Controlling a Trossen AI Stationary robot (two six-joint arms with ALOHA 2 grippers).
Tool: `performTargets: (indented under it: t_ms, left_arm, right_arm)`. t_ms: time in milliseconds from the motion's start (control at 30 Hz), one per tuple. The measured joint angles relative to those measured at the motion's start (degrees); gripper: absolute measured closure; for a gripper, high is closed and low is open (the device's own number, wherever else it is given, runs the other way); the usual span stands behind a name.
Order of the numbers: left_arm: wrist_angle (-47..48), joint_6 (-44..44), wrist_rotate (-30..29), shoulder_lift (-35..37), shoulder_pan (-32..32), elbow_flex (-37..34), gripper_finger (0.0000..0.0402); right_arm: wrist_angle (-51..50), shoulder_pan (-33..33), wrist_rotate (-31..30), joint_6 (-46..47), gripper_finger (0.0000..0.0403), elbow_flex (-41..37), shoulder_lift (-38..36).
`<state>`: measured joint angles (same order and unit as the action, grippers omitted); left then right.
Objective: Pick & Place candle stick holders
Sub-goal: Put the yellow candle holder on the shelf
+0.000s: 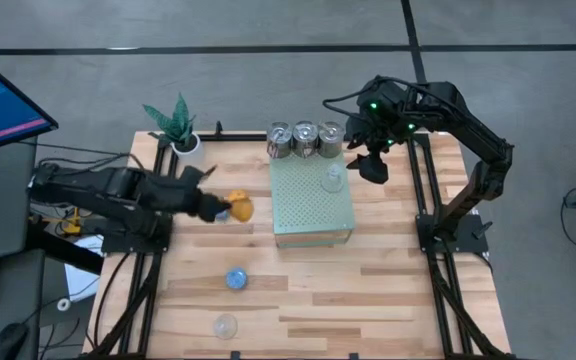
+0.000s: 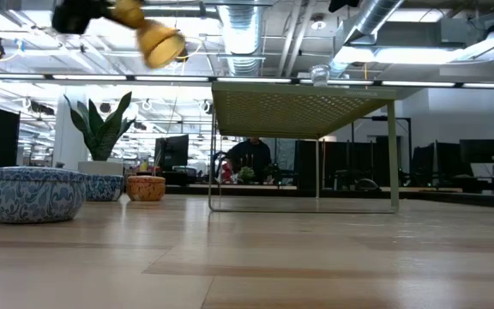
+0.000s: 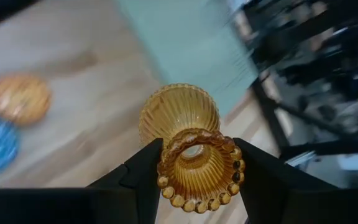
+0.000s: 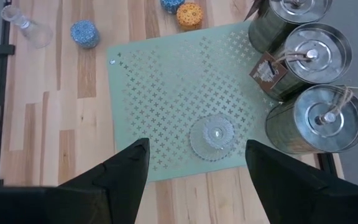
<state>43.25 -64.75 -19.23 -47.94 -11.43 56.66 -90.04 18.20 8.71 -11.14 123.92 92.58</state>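
Just left of the middle of the tabletop (image 1: 368, 290), the left tool (image 1: 223, 210) is clamped on the amber glass holder (image 3: 191, 149), its two dark fingers (image 3: 143, 177) pressing the beaded rim from either side; the low view shows this holder lifted well clear of the wood and tilted. Near the front edge lie a clear glass holder (image 1: 226, 325) and, just behind it, a blue holder (image 1: 236, 278). A second blue holder (image 4: 172, 5) and an orange round holder (image 4: 189, 15) sit side by side beyond the block's edge, below the raised left tool. The green plant (image 1: 176, 125) stands at the back left corner. The pale-green perforated block (image 1: 312, 200) occupies the middle, carrying another clear glass holder (image 4: 212, 137) near its back right corner. Three silver metal cups (image 1: 305, 139) line up in a row just behind the block. The right tool (image 1: 372, 166) hovers above the block's back right corner, over that clear holder, its fingers (image 4: 126, 169) spread wide apart and holding nothing.
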Motion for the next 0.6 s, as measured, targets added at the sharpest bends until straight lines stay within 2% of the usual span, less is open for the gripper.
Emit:
performTargets:
  t_ms: [233,467,600]
  left_arm:
    - [-6.4,13.8,6.1,-6.7,9.8,6.2,0.0228]
    - [-7.8,26.8,15.7,-18.3,17.9,14.8,0.0228]
    - [-7.8,33.8,19.2,-24.8,21.4,19.8,0.0227]
  right_arm:
    - [0.0,0.0,0.0,-1.0,0.0146,0.0,0.0]
    - [0.0,0.0,0.0,-1.0,0.0146,0.0,0.0]
    - [0.0,0.0,0.0,-1.0,0.0146,0.0,0.0]
